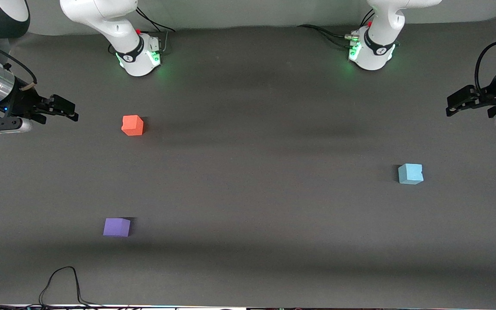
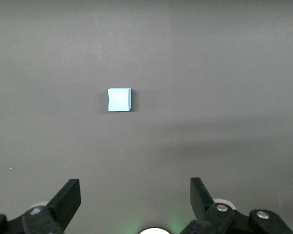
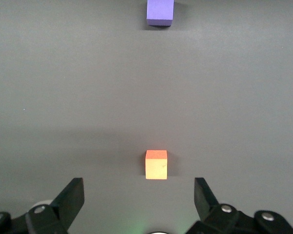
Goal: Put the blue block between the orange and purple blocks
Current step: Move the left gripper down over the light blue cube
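Observation:
The blue block (image 1: 410,174) lies on the table toward the left arm's end; it also shows in the left wrist view (image 2: 119,99). The orange block (image 1: 132,125) lies toward the right arm's end, and the purple block (image 1: 116,227) lies nearer the front camera than it. Both show in the right wrist view, orange (image 3: 156,165) and purple (image 3: 160,11). My left gripper (image 1: 450,107) is open and empty, up in the air at its end of the table, apart from the blue block. My right gripper (image 1: 69,111) is open and empty, up in the air beside the orange block.
The dark grey table cover (image 1: 256,181) spreads between the blocks. Both arm bases (image 1: 140,54) (image 1: 370,49) stand at the back edge. A black cable (image 1: 65,284) loops at the front edge near the purple block.

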`<state>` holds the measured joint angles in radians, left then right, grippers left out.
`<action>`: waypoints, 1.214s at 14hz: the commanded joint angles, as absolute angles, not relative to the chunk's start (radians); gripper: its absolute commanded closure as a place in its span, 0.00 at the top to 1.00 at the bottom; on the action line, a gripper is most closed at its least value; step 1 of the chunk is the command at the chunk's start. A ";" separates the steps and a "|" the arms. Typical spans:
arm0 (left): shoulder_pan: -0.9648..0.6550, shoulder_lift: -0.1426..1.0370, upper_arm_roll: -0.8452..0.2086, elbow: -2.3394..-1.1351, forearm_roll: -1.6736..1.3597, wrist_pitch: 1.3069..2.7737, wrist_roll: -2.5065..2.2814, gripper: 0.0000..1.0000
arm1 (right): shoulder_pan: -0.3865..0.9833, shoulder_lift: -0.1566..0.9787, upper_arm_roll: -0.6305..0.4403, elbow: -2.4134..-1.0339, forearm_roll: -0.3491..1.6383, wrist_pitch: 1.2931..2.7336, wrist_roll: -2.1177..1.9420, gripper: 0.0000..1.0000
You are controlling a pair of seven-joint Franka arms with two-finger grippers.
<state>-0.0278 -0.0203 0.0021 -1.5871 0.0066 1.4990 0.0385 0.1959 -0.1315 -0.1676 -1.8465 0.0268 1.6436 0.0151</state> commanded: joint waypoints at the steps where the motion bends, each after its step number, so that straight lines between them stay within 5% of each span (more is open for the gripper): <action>1: -0.044 -0.012 0.015 -1.574 -0.002 1.494 0.028 1.00 | 0.207 -0.158 -0.176 -1.865 0.021 1.638 0.000 1.00; 8: -0.040 -0.008 0.017 -1.581 0.002 1.500 0.037 1.00 | 0.206 -0.158 -0.176 -1.864 0.021 1.638 -0.003 1.00; 17: 0.097 -0.138 0.021 -1.778 0.017 1.594 0.247 1.00 | 0.206 -0.160 -0.176 -1.864 0.021 1.638 -0.003 1.00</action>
